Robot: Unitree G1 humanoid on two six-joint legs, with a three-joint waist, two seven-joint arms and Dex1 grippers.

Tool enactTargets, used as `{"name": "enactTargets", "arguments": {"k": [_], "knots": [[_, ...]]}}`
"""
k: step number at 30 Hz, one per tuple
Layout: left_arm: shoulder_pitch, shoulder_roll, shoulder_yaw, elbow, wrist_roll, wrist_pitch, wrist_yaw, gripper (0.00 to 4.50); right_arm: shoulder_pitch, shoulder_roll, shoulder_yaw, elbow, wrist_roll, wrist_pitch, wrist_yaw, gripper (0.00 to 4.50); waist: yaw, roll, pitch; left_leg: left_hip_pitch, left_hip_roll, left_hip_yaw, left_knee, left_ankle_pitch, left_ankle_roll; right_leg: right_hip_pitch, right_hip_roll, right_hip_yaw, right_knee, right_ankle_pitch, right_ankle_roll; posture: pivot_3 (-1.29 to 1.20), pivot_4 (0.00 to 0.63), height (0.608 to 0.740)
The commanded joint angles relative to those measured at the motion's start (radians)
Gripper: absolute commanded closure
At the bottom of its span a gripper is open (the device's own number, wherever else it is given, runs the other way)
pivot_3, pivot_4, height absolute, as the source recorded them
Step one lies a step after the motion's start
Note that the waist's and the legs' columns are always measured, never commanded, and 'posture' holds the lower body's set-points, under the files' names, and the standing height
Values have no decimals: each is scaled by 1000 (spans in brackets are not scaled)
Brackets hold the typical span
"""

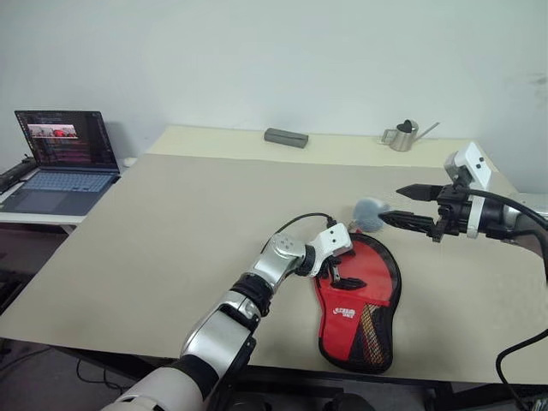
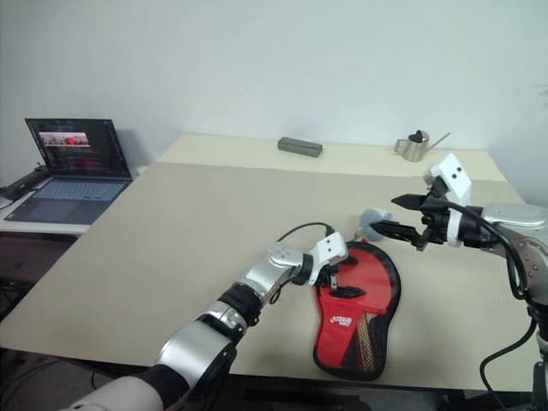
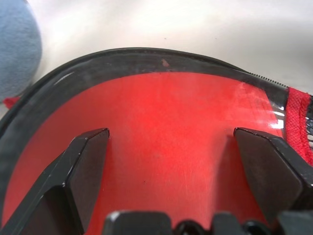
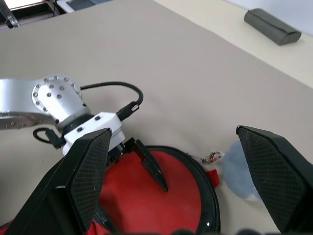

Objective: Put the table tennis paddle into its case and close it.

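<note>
Over on the far left an open laptop (image 1: 64,158) sits on a low side table, its screen lit. From there the wide desk (image 1: 171,231), covered in a beige sheet, stretches across the room, with a dark grey oblong case (image 1: 286,137) lying near its back edge. The robot's left arm reaches in from the front edge and its left gripper (image 2: 340,279) is down over the round end of the case (image 1: 360,300), which lies flat near the front right part of the desk, red front up with white lettering and a mesh panel toward its narrow end, black rim all round. The left fingers (image 3: 88,166) are spread wide with nothing between them; from the wrist they straddle a smooth red surface inside the black rim, which is the front panel of the case itself. Just beyond the round end of the case a small pale blue-grey rounded object (image 1: 369,212) rests on the desk. Further right the right gripper (image 1: 409,207) hovers above the desk, pointing toward the case, its fingers (image 4: 274,171) wide apart and holding nothing. At the back right a small metal watering can (image 1: 403,135) stands.
</note>
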Motion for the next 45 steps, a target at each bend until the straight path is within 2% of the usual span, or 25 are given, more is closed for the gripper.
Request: {"name": "enactTargets", "arguments": {"k": [1, 4, 7, 13, 18, 22, 25, 27, 31, 37, 45], "knots": [[148, 33, -123, 189, 152, 25, 61, 32, -21, 1, -35, -23, 11, -1, -12, 0, 0, -1, -1, 1, 0, 0, 0, 0, 0, 1, 0, 0, 0, -1, 0, 0, 150, 740], [170, 28, -121, 199, 147, 7, 80, 32, -29, 15, -37, -21, 9, -2, -33, 0, 0, -1, -1, 7, 0, -1, 0, 0, 0, 2, -1, 0, 0, -2, 0, 0, 150, 740], [190, 27, -118, 202, 141, 11, 83, 32, -38, 24, -38, -5, 4, -2, -48, 0, 0, -1, -2, 12, 0, -1, 0, -3, -4, 10, -2, 1, 0, -7, -7, 0, 150, 740], [191, 40, -117, 194, 140, 9, 75, 32, -56, 31, -20, 36, -19, -19, -55, 0, 0, -1, -6, 12, 0, -1, 0, -3, -4, 10, -3, 0, 0, -9, -6, 0, 150, 740], [149, 44, -47, 163, 72, -9, 45, 32, -54, 49, -12, 29, -18, -16, -64, 0, 0, -1, -4, 11, 0, -2, 0, -3, -4, 10, -3, -1, 0, -11, -6, 0, 150, 740], [115, 45, 4, 133, 19, -29, 2, 32, -49, 53, -15, 24, -18, -14, -64, 0, -1, 4, 2, 9, 0, -1, 0, -3, -4, 4, -3, -1, 0, -11, -5, 0, 150, 740], [92, 36, 42, 114, -18, -46, -13, 32, -45, 50, -22, 17, -12, -8, -64, 0, -2, 11, 7, 3, 0, 0, 0, -3, -4, 1, -3, -1, 1, -7, 1, 0, 150, 740], [83, 32, 50, 108, -26, -52, -23, 32, -39, 47, -24, 12, -11, -8, -62, 0, -2, 13, 11, -5, 0, 0, 0, -3, -3, -5, -2, -1, 2, -6, 2, 0, 150, 740], [75, 26, 48, 98, -33, -65, -45, 32, -28, 40, -23, 26, -21, -19, -56, 0, -2, 15, 19, -7, 0, 0, 0, -3, -3, -7, -1, -1, 2, -6, 2, 0, 150, 740], [81, 28, 16, 123, 6, -83, -32, 32, -69, 38, 33, 148, -110, -80, -29, 0, -2, 16, 24, -7, -1, 0, 0, -3, -3, -7, -2, -1, 1, -6, 2, 0, 150, 740], [79, 32, 7, 134, 14, -89, -26, 32, -233, 132, 158, 414, -252, -187, 1, 0, -4, 19, 26, -6, 0, 1, 0, -3, -3, -7, 0, 0, 1, -5, 3, 0, 150, 740]]}}
